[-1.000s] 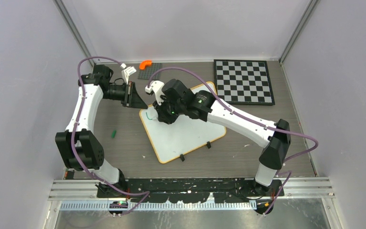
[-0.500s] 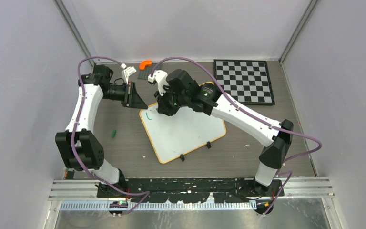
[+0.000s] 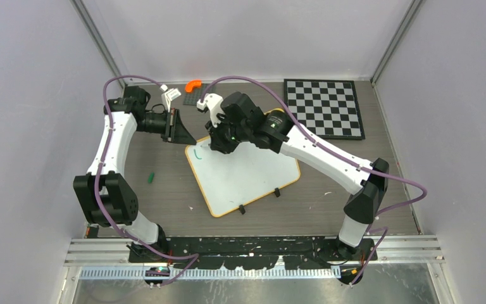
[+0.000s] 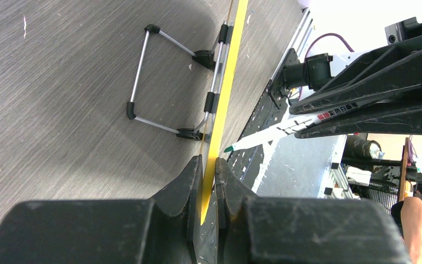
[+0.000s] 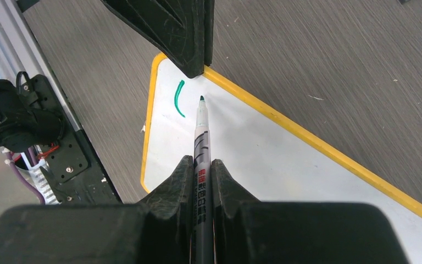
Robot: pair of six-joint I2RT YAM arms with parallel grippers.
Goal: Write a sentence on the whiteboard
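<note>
The whiteboard (image 3: 247, 177) lies tilted on the table with its orange-yellow rim (image 5: 307, 137). My left gripper (image 3: 186, 137) is shut on the rim (image 4: 225, 93) at the board's far left corner; its fingers (image 5: 189, 33) show in the right wrist view. My right gripper (image 3: 218, 145) is shut on a green marker (image 5: 202, 143), tip (image 5: 201, 99) down close to the board just right of one short curved green stroke (image 5: 178, 100). I cannot tell if the tip touches. The marker (image 4: 275, 132) also shows in the left wrist view. No words of the sentence show.
The black-and-white chequered board (image 3: 323, 107) lies at the back right. An orange piece (image 3: 193, 84) and a dark grey plate (image 3: 202, 95) sit at the back. A small green cap (image 3: 152, 177) lies left of the whiteboard. The board's wire feet (image 4: 143, 71) rest on the table.
My right gripper has risen a little with the marker. In the last half second it has hardly moved. The left arm has not moved.
</note>
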